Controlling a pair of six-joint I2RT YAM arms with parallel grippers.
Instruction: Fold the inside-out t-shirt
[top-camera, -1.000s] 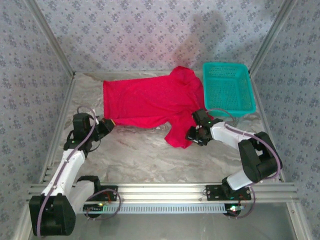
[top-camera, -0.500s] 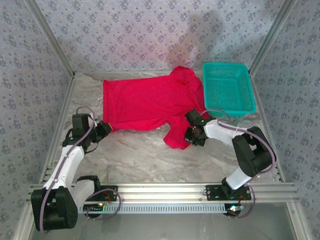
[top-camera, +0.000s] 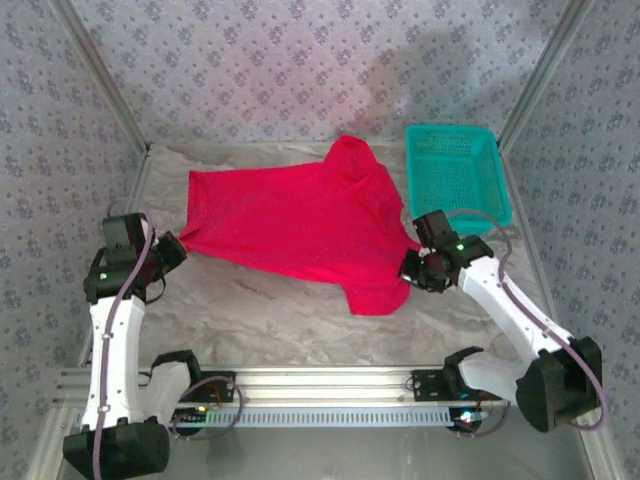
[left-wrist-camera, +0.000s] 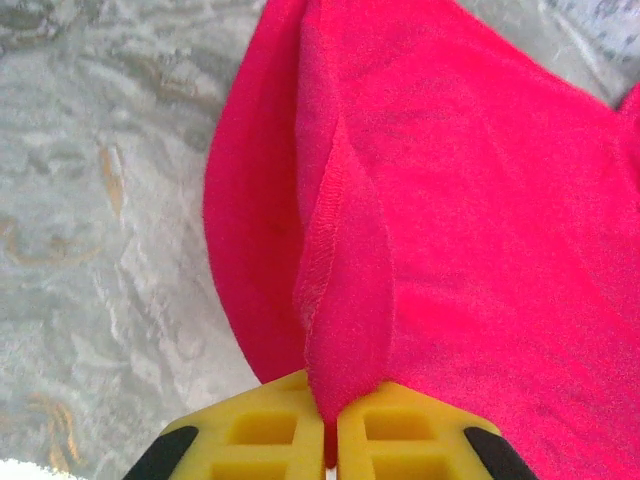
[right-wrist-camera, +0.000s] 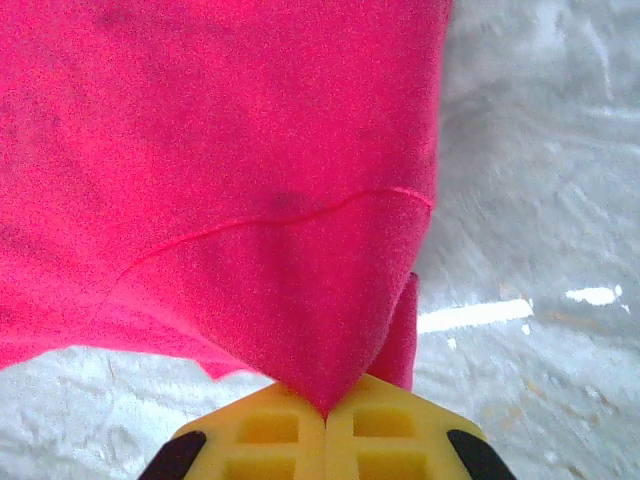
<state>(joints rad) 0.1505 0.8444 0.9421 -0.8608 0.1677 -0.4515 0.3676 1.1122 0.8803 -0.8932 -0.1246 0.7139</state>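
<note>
The bright red t-shirt (top-camera: 300, 220) is stretched across the middle of the marbled table, lifted at both ends and sagging in between. At its left corner my left gripper (top-camera: 172, 248) is shut on a pinch of hemmed cloth (left-wrist-camera: 340, 300), which runs down between the yellow fingers (left-wrist-camera: 270, 435). My right gripper (top-camera: 412, 268) is shut on the shirt's right edge near a sleeve; red cloth (right-wrist-camera: 250, 200) comes to a point between its yellow fingers (right-wrist-camera: 380, 430). A sleeve lobe (top-camera: 378, 296) hangs low toward the front.
A teal mesh basket (top-camera: 458, 175) stands at the back right, close behind the right gripper. Patterned walls close in the left, back and right sides. Bare marbled table (top-camera: 280, 320) lies in front of the shirt, ending at the aluminium rail (top-camera: 320, 385).
The right gripper closed on the shirt's right edge and pulled right; the left arm pulled its corner left and up. The shirt went from crumpled on the table to stretched between them.
</note>
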